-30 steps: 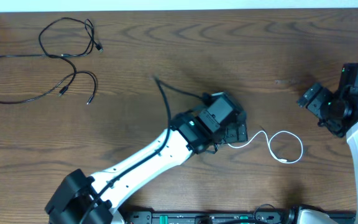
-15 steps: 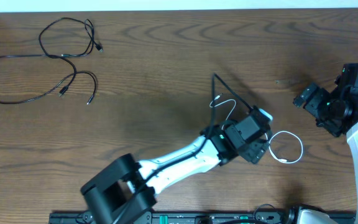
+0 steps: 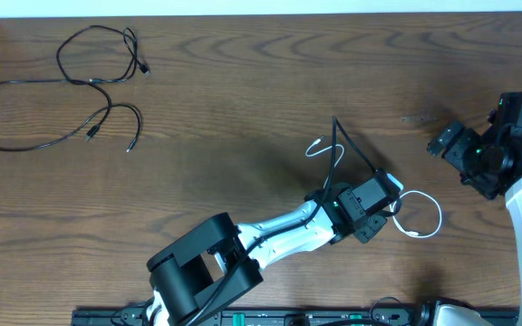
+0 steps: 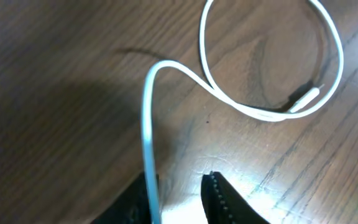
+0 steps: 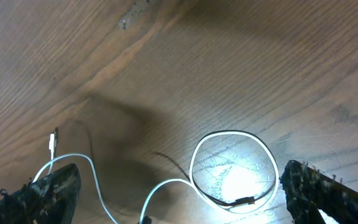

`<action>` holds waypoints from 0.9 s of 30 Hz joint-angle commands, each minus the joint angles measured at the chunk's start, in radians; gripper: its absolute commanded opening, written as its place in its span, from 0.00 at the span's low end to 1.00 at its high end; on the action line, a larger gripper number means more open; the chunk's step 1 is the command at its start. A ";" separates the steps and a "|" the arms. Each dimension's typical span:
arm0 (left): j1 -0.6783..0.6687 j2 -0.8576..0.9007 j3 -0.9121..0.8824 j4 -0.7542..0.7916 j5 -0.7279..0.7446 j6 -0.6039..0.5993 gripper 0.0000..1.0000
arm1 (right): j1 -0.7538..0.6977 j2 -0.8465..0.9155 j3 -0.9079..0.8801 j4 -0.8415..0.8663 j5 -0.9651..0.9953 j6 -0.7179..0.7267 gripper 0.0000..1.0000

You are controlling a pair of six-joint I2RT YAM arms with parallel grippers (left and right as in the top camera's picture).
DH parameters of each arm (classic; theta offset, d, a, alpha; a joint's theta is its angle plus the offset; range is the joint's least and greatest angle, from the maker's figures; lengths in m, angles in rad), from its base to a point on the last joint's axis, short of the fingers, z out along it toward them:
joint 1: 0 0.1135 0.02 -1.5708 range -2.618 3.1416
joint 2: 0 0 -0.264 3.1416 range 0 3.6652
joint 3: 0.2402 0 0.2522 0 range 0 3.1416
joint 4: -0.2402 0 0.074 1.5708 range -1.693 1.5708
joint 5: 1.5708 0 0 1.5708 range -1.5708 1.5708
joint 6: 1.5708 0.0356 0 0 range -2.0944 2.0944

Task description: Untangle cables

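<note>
- Wood worktop (image 3: 243,72) carries everything.
- Black cables (image 3: 91,83): loose bunch in the far-left corner, long axis roughly left-right in the overhead view, plug ends trailing toward the middle. Well apart from both arms.
- Left end effector (image 4: 180,179): sits mid-right of the worktop. The white cable (image 4: 146,137) runs down between its fingers, hugging one of them w/ a gap showing beside it. Can't tell if it's actually pinched.
- Right end effector (image 5: 179,177): fingers spread wide, holding nothing, hanging above the white loop.
- White cable overall runs diagonally. One plug end is up-left of the left end effector. The rest curls into a flat loop just beside it on the right, w/ the other plug tucked at the loop's near edge.
</note>
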 commanded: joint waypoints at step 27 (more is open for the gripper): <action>0.492 -0.974 0.002 -0.047 -0.066 -0.276 0.07 | -0.002 -0.004 -0.002 -0.010 -0.006 -0.014 0.99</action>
